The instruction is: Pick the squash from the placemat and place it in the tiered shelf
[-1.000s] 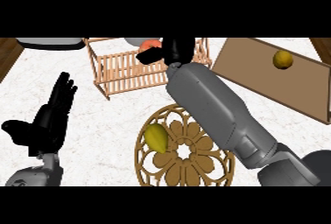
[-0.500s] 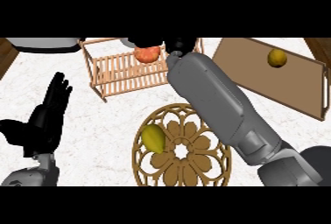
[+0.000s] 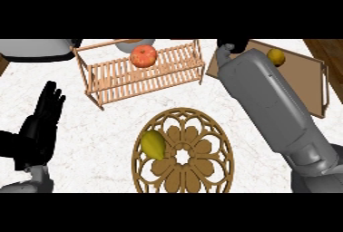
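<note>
Resting on the slatted upper level of the wooden tiered shelf (image 3: 144,74), toward the far edge of the tabletop (image 3: 94,136), the squash (image 3: 143,56) sits apart from both hands. It is small, round and orange-red with shallow ribs, and nothing touches it but the slats beneath. It looks stiff and hard-skinned, fairly light for its size, and smooth enough to slide or roll between the slats if nudged. The best hold, should it need moving, would be across its widest part from above, fingers on opposite ribs.

At the near edge, the round carved placemat (image 3: 184,152) carries only a yellow-green fruit (image 3: 153,144) on its left side. A second yellow fruit (image 3: 275,56) lies on the brown board (image 3: 298,77) at the far right corner.

The right hand (image 3: 225,49) shows at the far end of the long grey forearm, just right of the shelf; I cannot tell how its fingers stand. The left hand (image 3: 40,129) rests open near the left edge, fingers straight and pointing up.

By the look of it, the placing is done.
</note>
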